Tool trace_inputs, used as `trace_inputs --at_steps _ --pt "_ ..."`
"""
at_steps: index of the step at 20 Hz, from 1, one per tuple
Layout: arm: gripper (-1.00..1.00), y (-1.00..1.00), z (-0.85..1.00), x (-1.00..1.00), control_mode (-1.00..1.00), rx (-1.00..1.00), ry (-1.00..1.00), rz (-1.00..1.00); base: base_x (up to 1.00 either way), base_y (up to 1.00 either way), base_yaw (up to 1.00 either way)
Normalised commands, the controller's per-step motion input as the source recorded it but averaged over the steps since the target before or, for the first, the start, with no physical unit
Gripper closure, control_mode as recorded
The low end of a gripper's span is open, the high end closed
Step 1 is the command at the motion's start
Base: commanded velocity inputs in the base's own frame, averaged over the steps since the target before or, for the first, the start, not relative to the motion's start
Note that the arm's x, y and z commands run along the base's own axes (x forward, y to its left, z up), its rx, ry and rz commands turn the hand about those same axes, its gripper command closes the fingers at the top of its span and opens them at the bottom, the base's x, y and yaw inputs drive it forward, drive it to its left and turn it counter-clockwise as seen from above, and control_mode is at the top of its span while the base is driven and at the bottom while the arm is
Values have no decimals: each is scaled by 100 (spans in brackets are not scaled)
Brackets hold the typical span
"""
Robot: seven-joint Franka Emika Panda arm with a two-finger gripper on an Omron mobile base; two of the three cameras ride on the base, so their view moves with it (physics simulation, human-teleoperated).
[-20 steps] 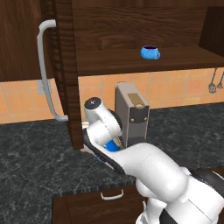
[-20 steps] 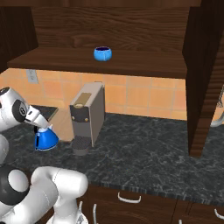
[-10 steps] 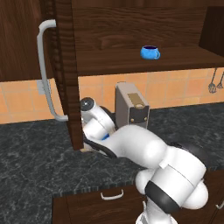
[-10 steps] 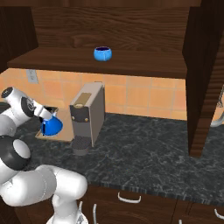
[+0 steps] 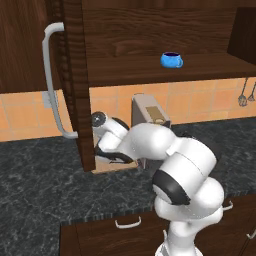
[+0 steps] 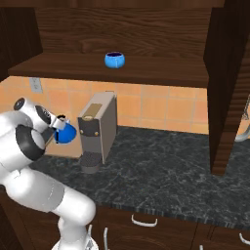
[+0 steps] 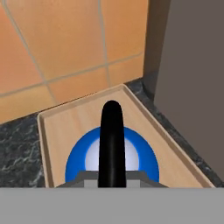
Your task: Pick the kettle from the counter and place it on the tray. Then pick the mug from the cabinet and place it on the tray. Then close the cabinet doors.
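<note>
Kettle (image 7: 111, 159) gripped by black arched handle in gripper (image 6: 57, 128), jaws closed on it, hanging directly over tray (image 7: 144, 127) beside coffee machine (image 6: 97, 129); next move judged further back over tray, still held up. Hand view: handle runs lengthwise w/ tray, kettle centred above board. Right base view: kettle clear of counter (image 6: 166, 161). Mug (image 5: 171, 60) waiting on cabinet shelf (image 5: 150, 70).

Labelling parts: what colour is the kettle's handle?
Black; the kettle shows its arched handle best in the hand view.
</note>
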Motion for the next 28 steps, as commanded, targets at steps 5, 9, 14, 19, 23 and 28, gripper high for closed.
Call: trace_inputs --at_steps 5,9,14,19,23,28 --pt "100 23 0 75 -100 0 0 -13 0 0 0" --pt "100 21 -5 71 -100 0 0 -12 0 0 0" --pt "100 21 -19 58 -100 0 0 -10 0 0 0" --pt "100 1 -19 12 -100 0 0 -5 0 0 0" --pt "100 0 -16 9 -100 0 0 -4 0 0 0" --pt "-100 -8 -7 0 -100 0 0 -6 0 0 0"
